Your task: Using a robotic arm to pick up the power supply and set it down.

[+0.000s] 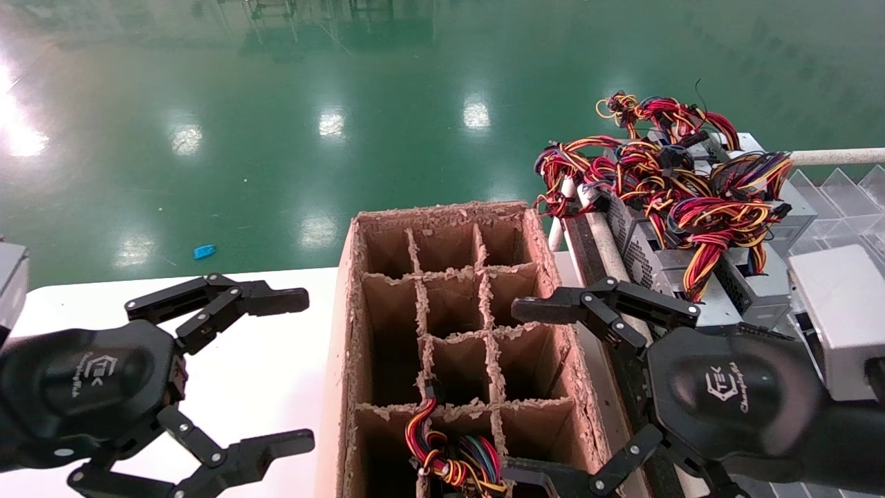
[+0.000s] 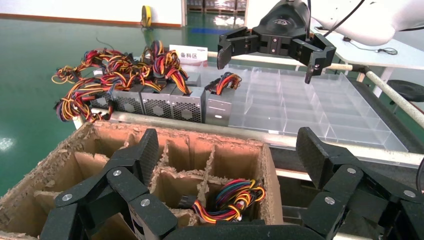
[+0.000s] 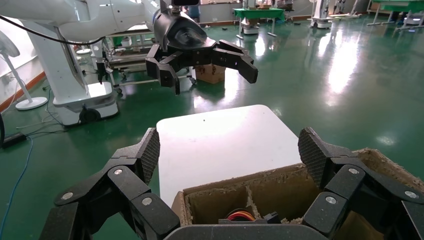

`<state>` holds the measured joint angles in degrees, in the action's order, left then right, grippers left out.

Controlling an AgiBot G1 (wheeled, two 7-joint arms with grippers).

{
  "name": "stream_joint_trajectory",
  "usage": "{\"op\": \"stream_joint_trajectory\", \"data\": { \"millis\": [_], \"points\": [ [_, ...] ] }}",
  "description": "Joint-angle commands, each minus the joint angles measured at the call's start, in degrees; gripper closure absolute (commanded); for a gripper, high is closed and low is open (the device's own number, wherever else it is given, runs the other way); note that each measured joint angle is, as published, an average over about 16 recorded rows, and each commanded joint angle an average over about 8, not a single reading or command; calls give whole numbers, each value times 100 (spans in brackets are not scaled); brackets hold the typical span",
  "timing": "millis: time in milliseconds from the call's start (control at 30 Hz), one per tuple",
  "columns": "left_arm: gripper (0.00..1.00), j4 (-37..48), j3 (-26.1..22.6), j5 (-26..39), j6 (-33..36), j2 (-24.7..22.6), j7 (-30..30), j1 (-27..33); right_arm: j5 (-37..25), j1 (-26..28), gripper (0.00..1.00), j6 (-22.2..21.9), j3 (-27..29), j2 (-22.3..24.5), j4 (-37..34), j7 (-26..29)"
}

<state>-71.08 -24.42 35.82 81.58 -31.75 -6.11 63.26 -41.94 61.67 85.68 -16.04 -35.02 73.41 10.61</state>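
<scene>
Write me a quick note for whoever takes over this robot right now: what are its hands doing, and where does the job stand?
Left gripper: open, empty, over the white table.
Right gripper: open, empty, at the cardboard divider box's right edge.
One power supply already sits in the box's nearest middle cell, wires up.
More supplies wait in a row on the rack to the right.
Nothing is held; the next pick has not begun.

Most cells of the cardboard divider box [image 1: 456,304] gape empty, open from above between ragged partitions. A wire bundle [image 1: 453,453] fills one near cell. Right of the box, a rail [image 1: 608,242] and tangled power supplies [image 1: 691,228] crowd the approach.
</scene>
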Motion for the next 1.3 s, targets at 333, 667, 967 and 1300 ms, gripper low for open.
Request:
{"op": "stream_joint_trajectory", "data": {
  "millis": [333,667,967,1300],
  "points": [
    [0,0,0,0,0,0,0,0,-4,3,0,0,-1,0,-4,-3],
    [0,0,0,0,0,0,0,0,-4,6,0,0,-1,0,-7,-3],
    [0,0,0,0,0,0,0,0,-4,7,0,0,-1,0,-7,-3],
    [0,0,0,0,0,0,0,0,-4,7,0,0,-1,0,-7,-3]
  ]
}}
